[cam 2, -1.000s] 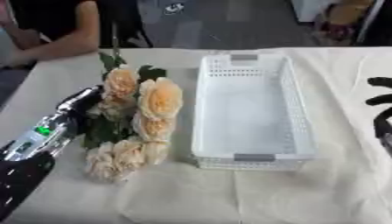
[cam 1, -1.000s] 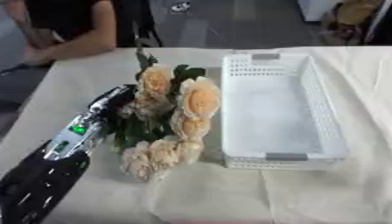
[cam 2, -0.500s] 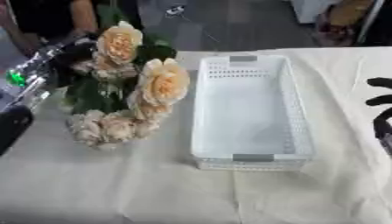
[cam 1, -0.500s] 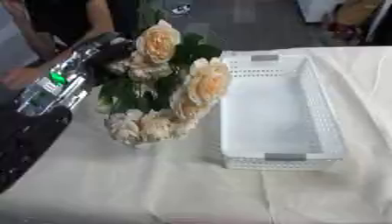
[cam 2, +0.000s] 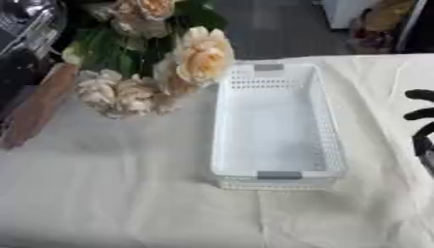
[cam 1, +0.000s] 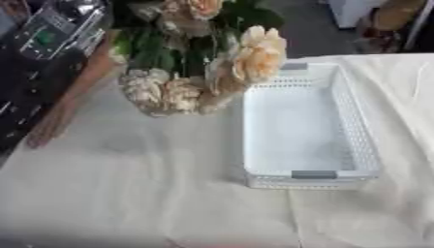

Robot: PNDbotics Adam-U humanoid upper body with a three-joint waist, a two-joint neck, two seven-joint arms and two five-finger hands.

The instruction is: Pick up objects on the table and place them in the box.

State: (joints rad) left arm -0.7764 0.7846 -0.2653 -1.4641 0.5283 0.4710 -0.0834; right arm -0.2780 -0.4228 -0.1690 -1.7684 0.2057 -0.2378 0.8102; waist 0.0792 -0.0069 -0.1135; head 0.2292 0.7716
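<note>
A bouquet of cream-peach roses with green leaves (cam 1: 199,72) hangs in the air over the table's far left, its blooms close to the far left corner of the white lattice basket (cam 1: 366,145). My left hand (cam 1: 81,17) at the top left is shut on the bouquet's stems, its fingers out of sight; its black and silver forearm runs down the left edge. The basket holds nothing. In the right eye view my right hand (cam 2: 419,115) shows at the right edge, fingers relaxed and apart, holding nothing.
A cream cloth (cam 1: 152,193) covers the table. A person's bare forearm (cam 1: 72,109) lies on the cloth at the left, under my left arm. Dark floor and some furniture lie beyond the far edge.
My left hand has raised the bouquet off the cloth, up and toward the far side. The right hand has stayed in place.
</note>
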